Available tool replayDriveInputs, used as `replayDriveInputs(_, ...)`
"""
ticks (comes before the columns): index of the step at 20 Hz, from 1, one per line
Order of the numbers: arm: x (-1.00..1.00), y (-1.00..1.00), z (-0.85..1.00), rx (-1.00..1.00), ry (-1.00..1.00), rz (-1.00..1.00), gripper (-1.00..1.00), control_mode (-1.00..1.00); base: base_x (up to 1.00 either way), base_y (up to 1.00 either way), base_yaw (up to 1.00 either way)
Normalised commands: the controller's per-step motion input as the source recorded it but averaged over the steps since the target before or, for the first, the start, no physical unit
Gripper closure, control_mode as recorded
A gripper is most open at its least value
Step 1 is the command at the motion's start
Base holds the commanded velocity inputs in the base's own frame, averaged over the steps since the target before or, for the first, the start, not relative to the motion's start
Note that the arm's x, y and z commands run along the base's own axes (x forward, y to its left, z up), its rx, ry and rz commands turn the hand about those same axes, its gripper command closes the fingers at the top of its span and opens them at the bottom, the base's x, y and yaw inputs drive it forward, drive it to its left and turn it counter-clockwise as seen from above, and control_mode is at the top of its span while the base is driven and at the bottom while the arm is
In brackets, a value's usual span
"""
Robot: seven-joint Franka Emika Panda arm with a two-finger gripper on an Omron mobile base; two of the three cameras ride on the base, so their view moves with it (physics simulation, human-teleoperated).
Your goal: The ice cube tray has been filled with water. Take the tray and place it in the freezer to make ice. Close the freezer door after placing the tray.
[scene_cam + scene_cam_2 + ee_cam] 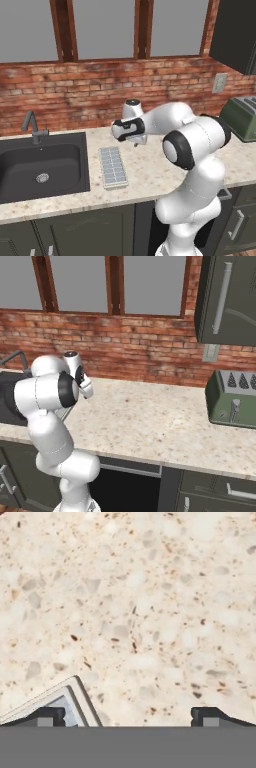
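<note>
Here, ice cube tray (113,166) lying flat on the speckled counter (145,170), just right of the dark sink (42,165), long side running away from the counter's front edge. Faucet (32,125) at the sink's back rim, brick wall (100,90) behind, windows (105,27) above. Gripper (128,717) pointed down at the counter, jaws spread wide, nothing between them. Fingertips (46,716) dark, well apart, one over a corner of the tray, the other above bare counter. From the left base camera, white arm bent over the counter just right of the tray, wrist above the tray's far end. Green toaster further right along the counter, dark cabinet (227,298) hung above it, well apart from the tray.
</note>
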Motion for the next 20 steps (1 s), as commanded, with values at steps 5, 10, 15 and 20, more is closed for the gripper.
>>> replayDriveInputs(5, 0.43, 0.04, -0.17, 0.00, 0.01, 0.00, -1.00, -1.00, 0.00, 0.00, 0.00)
replayDriveInputs(10, 0.36, 0.17, -0.25, 0.00, 0.00, 0.00, -1.00, -1.00, 0.00, 0.00, 0.00)
replayDriveInputs(15, 0.25, 0.22, -0.32, 0.00, 0.00, 0.00, -1.00, -1.00, 0.00, 0.00, 0.00)
replayDriveInputs(20, 0.23, 0.18, -0.29, 0.00, 0.01, 0.00, -1.00, -1.00, 0.00, 0.00, 0.00)
